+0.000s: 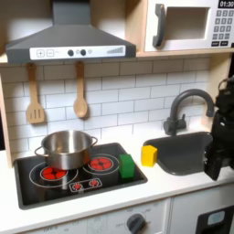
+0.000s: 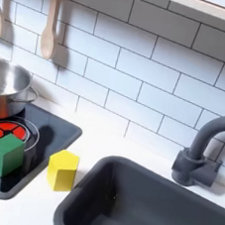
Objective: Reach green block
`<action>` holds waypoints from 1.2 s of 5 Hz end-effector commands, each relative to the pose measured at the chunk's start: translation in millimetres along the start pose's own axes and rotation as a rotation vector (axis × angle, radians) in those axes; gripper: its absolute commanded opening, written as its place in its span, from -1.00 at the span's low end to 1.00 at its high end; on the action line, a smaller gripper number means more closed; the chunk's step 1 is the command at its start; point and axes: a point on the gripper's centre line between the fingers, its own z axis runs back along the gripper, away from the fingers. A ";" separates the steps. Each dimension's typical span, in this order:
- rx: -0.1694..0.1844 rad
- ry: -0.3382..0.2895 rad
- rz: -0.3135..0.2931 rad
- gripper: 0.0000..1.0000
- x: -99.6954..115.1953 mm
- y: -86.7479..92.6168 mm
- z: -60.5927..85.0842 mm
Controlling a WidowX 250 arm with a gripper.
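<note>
Green block (image 1: 127,166) stands in the first exterior view on the right-hand edge of the black stove top (image 1: 78,174), just right of a red burner ring, with the yellow block (image 1: 149,154) just beside it on the white worktop (image 1: 174,187) and the steel pot (image 1: 65,148) well apart toward the first exterior view's left. The dark arm sits at the first exterior view's right edge over the sink (image 1: 183,152), and its hand (image 1: 219,161) is well apart from the block; whether it is wide or narrow I cannot tell. In the second exterior view the green block (image 2: 6,155) looks upright, its long axis vertical, faces flat and plain, one corner turned toward the camera. It is probably light, rigid and a little slick, so pinching two opposite side faces from above seems the safest hold.
</note>
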 end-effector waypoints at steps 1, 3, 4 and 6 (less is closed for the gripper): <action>0.011 -0.024 0.002 1.00 28.1 8.0 1.8; 0.017 -0.056 -0.025 1.00 64.1 26.9 -1.4; 0.029 -0.065 -0.012 1.00 79.5 33.8 -4.2; 0.029 -0.092 0.001 1.00 110.1 44.8 -9.5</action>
